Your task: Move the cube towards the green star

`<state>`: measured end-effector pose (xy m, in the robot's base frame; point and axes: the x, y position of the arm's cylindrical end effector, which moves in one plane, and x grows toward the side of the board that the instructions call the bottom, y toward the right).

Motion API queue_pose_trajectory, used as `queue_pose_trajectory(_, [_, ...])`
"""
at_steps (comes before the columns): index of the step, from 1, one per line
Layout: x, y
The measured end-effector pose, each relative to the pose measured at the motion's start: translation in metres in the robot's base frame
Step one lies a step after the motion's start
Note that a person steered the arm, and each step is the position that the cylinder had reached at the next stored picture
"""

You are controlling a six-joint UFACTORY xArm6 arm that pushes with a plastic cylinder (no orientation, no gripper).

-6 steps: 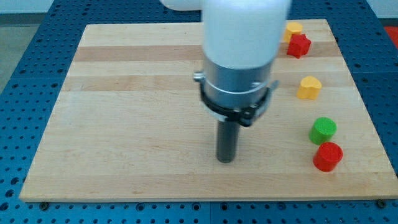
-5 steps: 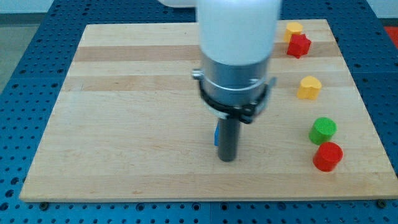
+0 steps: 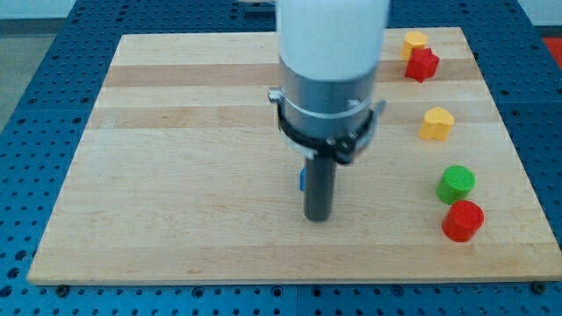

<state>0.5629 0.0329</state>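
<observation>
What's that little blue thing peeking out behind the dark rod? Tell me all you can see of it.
Only a thin sliver of the blue block shows, at the left edge of the dark rod, near the middle of the wooden board. The rod and the arm above hide the rest, so its shape cannot be made out. It looks like bright, smooth plastic. It sits just above my tip in the view; whether the rod touches it cannot be told. No other block is near it.

Six blocks are showing: two yellow [image 3: 415,39] [image 3: 436,124], two red [image 3: 422,63] [image 3: 463,220], one green [image 3: 456,183], one blue sliver [image 3: 301,181].
</observation>
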Motion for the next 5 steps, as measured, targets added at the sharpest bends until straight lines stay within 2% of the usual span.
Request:
queue_pose_trajectory(1, [0.012, 0.038])
queue_pose_trajectory(3, [-0.046, 0.016])
queue_pose_trajectory(5, [-0.061, -0.062])
